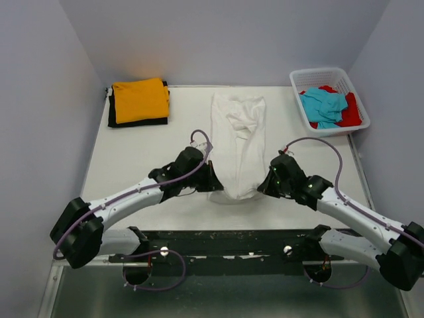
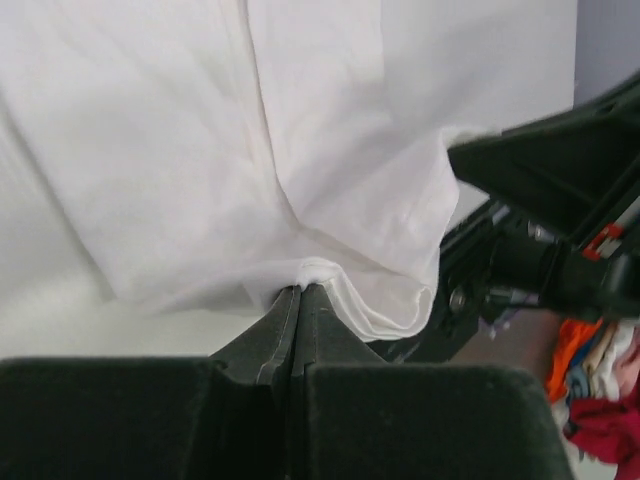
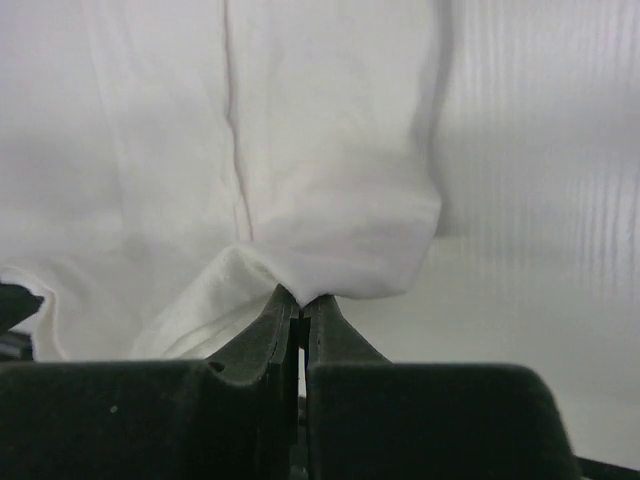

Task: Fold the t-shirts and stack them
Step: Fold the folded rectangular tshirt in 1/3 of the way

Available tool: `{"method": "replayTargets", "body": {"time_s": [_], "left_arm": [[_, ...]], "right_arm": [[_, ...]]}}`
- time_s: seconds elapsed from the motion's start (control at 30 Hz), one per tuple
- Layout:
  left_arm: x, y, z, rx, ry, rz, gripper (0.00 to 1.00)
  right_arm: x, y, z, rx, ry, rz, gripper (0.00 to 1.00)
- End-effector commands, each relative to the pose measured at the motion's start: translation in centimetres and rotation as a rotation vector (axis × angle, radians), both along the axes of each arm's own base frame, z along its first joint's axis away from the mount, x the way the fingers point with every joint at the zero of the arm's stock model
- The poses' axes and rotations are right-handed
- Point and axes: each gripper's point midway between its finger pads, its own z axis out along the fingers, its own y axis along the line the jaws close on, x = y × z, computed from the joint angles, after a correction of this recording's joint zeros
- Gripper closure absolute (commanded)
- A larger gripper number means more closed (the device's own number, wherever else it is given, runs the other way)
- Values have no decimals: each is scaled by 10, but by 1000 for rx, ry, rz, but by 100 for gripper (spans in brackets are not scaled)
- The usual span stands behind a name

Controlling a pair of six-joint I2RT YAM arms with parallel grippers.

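The white t-shirt [image 1: 237, 142] lies as a long narrow folded strip down the middle of the table. My left gripper [image 1: 213, 179] is shut on its near left corner, seen pinched in the left wrist view [image 2: 300, 288]. My right gripper [image 1: 263, 182] is shut on its near right corner, seen in the right wrist view [image 3: 303, 298]. The white cloth fills both wrist views [image 2: 220, 150] [image 3: 250, 150]. An orange t-shirt [image 1: 140, 99] lies folded on a black t-shirt [image 1: 116, 121] at the back left. A turquoise t-shirt [image 1: 324, 106] and a red t-shirt [image 1: 352, 112] lie crumpled in the basket.
The white lattice basket [image 1: 299, 82] stands at the back right corner. The table [image 1: 152, 149] is white, with walls close on both sides and behind. A dark rail [image 1: 225, 242] runs along the near edge between the arm bases.
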Motion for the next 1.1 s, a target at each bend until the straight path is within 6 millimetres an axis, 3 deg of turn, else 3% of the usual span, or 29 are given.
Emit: {"method": "replayTargets", "body": {"time_s": [0.0,0.17,0.4,0.67,0.9,0.93,0.97,1.0,1.07], "left_arm": [[74,4,23,33,-107,141,100],[131,9,33,135,-152,205,100],[197,15,28,206,-139,242,100],[255,22,16,251,-135,275,100],[283,29,4,253,-102,287,100],[284,29,2,252,-100,279,95],[285,28,0,253,-97,270,72],[286,28,-2,258,-87,268,57],[287,27,-1,259,-83,251,43]], "right_arm": [[67,-10,28,-95,-218,-191,99],[124,-17,45,-203,-328,-310,99],[187,-18,42,-182,-334,-334,99],[251,-13,27,-59,-375,-232,99],[277,-14,0,-90,-308,-236,91],[279,-16,-2,-99,-301,-249,87],[280,-18,-3,-107,-297,-262,79],[282,-19,-2,-109,-299,-270,66],[281,-22,-3,-127,-284,-280,51]]}}
